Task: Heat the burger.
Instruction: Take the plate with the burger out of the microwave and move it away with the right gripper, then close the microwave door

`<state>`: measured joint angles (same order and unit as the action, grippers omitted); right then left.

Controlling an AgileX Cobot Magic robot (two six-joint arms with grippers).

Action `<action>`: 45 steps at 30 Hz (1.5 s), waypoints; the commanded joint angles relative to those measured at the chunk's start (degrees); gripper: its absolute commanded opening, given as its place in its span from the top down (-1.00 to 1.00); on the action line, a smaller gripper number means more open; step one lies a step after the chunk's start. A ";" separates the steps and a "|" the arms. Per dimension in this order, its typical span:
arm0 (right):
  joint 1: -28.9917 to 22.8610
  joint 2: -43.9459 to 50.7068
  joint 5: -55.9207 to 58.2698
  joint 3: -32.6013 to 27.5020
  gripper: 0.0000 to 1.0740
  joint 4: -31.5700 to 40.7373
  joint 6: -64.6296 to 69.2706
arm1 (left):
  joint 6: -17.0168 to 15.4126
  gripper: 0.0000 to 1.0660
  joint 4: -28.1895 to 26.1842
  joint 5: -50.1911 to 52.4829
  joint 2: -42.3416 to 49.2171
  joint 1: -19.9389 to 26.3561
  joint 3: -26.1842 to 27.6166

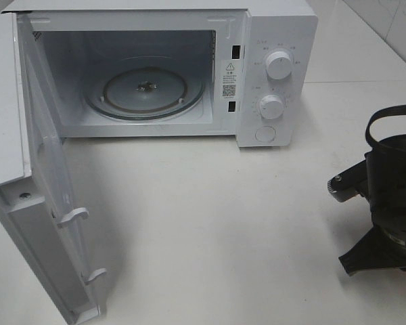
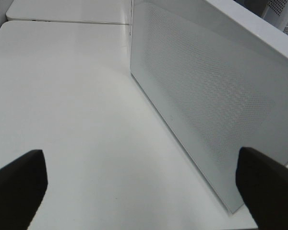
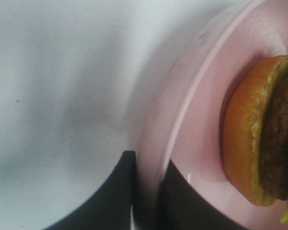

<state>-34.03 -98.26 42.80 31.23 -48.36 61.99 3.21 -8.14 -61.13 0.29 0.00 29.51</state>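
Right wrist view: your right hand (image 3: pixel 146 201) pinches the pink plate's rim (image 3: pixel 182 115), carrying the burger (image 3: pixel 259 129) untouched; left hand (image 2: pixel 144 182) spread, idle beside the open microwave door (image 2: pixel 206 110).

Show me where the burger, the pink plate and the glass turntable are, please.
burger (image 3: pixel 259 129): right wrist view, on the bun's side.
pink plate (image 3: pixel 197 86): right wrist view, on its raised rim.
glass turntable (image 1: pixel 122 91): high view, on the bare glass inside the open microwave.

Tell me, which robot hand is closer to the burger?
The right one. The right gripper is pinching the rim of the pink plate that carries the burger. The left gripper hangs open beside the microwave door, no burger nearby.
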 commanded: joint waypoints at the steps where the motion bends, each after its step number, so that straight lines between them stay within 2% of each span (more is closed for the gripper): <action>1: 0.80 -1.15 2.64 -0.11 0.96 -3.67 0.52 | 0.00 -0.87 -0.11 -0.17 0.97 0.11 0.06; 3: 0.86 -1.49 2.58 -0.11 0.94 -4.13 0.52 | 0.00 -0.87 -0.11 -0.17 0.97 0.11 0.06; 7: 0.86 -2.41 1.95 -0.11 0.77 -5.10 0.40 | 0.00 -0.87 -0.11 -0.17 0.97 0.11 0.06; 8: 0.86 -2.41 1.32 -0.11 0.64 -4.70 0.00 | 0.00 -0.87 -0.11 -0.17 0.97 0.11 0.06; 11: 0.86 -2.41 1.32 -0.11 0.57 -4.58 -0.29 | 0.00 -0.87 -0.11 -0.17 0.97 0.11 0.06; 13: 0.86 -2.35 1.72 -0.06 0.18 -2.46 -2.64 | 0.00 -0.87 -0.11 -0.17 0.97 0.11 0.06; 14: 0.86 -2.35 1.72 -0.06 0.18 -2.46 -2.64 | 0.00 -0.87 -0.11 -0.17 0.97 0.11 0.06; 15: 0.80 -2.01 1.60 -0.06 0.09 -1.15 -3.50 | 0.00 -0.87 -0.11 -0.17 0.97 0.11 0.06; 16: 0.52 -0.57 0.52 -0.06 -0.09 1.03 -5.61 | 0.00 -0.87 -0.11 -0.17 0.97 0.11 0.06; 17: 0.52 -0.57 0.52 -0.06 -0.09 1.03 -5.61 | 0.00 -0.87 -0.11 -0.17 0.97 0.11 0.06; 19: 0.52 3.61 -2.35 -0.06 -0.30 5.56 -11.75 | 0.00 -0.87 -0.11 -0.17 0.97 0.11 0.06; 22: 0.52 5.10 -2.75 -0.06 -0.34 7.10 -13.58 | 0.00 -0.87 -0.11 -0.17 0.97 0.11 0.06; 24: 0.52 13.01 -2.81 -0.06 -0.45 12.03 -20.91 | 0.00 -0.87 -0.11 -0.17 0.97 0.11 0.06; 26: 0.52 14.84 -2.75 -0.06 -0.44 13.01 -22.63 | 0.00 -0.87 -0.11 -0.17 0.97 0.11 0.06; 29: 0.52 24.41 -2.75 -0.06 -0.42 17.93 -29.56 | 0.00 -0.87 -0.11 -0.17 0.97 0.11 0.06; 33: 0.52 30.54 -1.43 0.11 -0.42 22.29 -35.64 | 0.00 -0.87 -0.11 -0.17 0.97 0.11 0.06; 38: 0.52 39.99 7.10 3.27 -0.42 30.94 -44.23 | 0.00 -0.87 -0.11 -0.17 0.97 0.11 0.06; 42: 0.52 44.00 13.01 5.90 -0.42 33.58 -46.47 | 0.00 -0.87 -0.11 -0.17 0.97 0.11 0.06; 45: 0.52 50.36 16.44 7.68 -0.42 34.26 -47.10 | 0.00 -0.87 -0.11 -0.17 0.97 0.11 0.06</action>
<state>-33.63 -50.31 57.24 38.27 -14.55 16.04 3.21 -8.14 -61.13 0.29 0.00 29.51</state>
